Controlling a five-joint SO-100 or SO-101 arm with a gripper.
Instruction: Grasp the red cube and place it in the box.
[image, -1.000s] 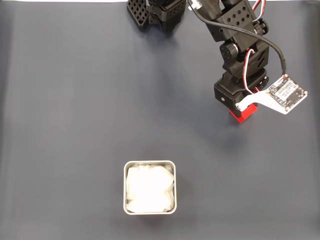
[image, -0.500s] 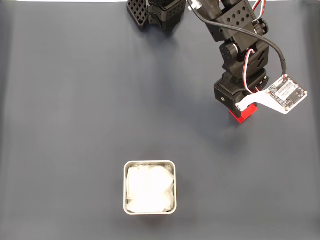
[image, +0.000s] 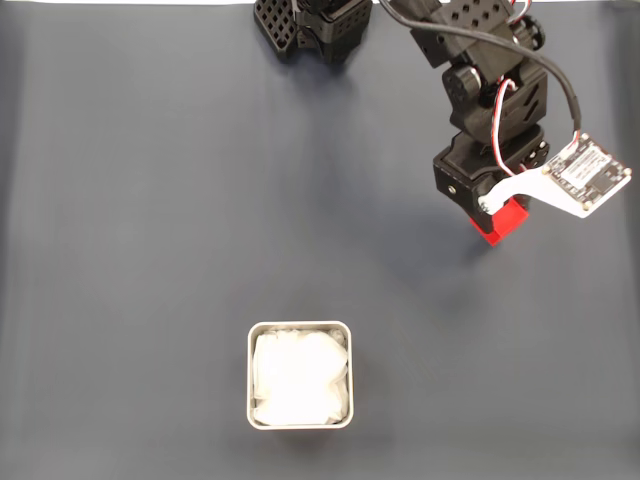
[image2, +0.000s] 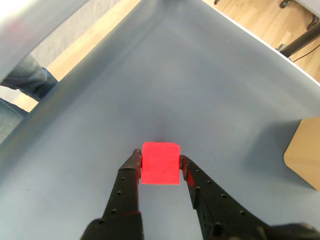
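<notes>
The red cube (image2: 160, 163) sits squeezed between my two black fingers in the wrist view, with my gripper (image2: 159, 161) shut on it above the dark mat. In the fixed view the cube (image: 505, 223) shows partly under the arm's wrist at the right, where my gripper (image: 497, 220) is mostly covered by the arm. The box (image: 300, 327), square with a grey metal rim and white lining, stands low in the middle, well to the lower left of the cube.
A dark grey mat (image: 150, 200) covers the table. The arm's black base (image: 310, 25) stands at the top middle. A white camera board (image: 585, 175) juts from the wrist. A person's jeans-clad leg (image2: 22, 82) shows beyond the table edge in the wrist view.
The arm has shifted slightly right and up with the cube held in the fingers. The box has not moved.
</notes>
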